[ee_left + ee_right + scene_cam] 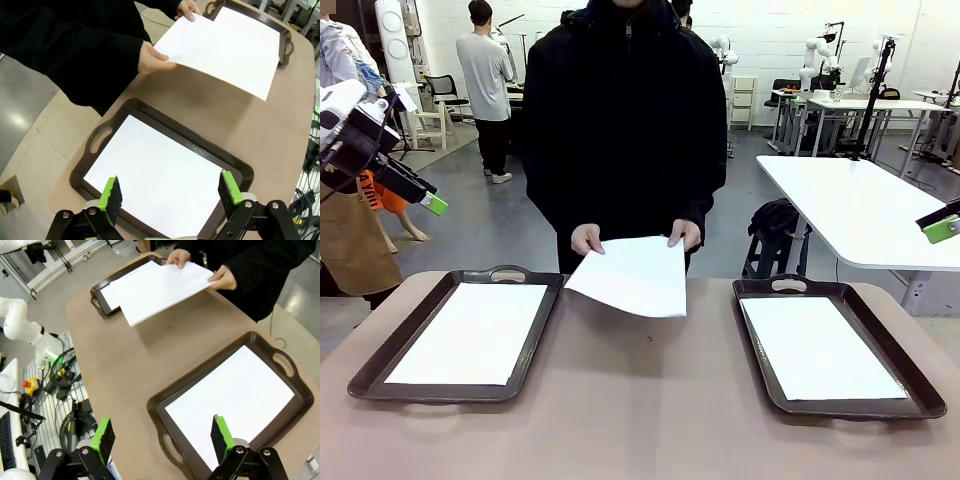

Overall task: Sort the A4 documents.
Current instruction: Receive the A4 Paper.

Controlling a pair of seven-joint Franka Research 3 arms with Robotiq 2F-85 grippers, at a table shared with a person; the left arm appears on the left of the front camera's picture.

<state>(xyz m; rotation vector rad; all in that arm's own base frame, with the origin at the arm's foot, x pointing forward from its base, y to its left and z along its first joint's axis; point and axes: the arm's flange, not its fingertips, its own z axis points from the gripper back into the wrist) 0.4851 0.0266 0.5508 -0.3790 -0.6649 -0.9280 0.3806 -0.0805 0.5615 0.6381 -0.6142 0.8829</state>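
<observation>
A person in black at the far side holds one white A4 sheet with both hands above the table's middle, its near edge drooping. Another sheet lies in the left dark brown tray, and one more in the right tray. My left gripper hangs open high above the left tray's near end. My right gripper is open too, high over the near end of the right tray. Both are well clear of the held sheet.
The brown table has bare room between the two trays. A white table stands behind at the right, with a black bag beside it. Cables and a base with a red button lie off the table's edge.
</observation>
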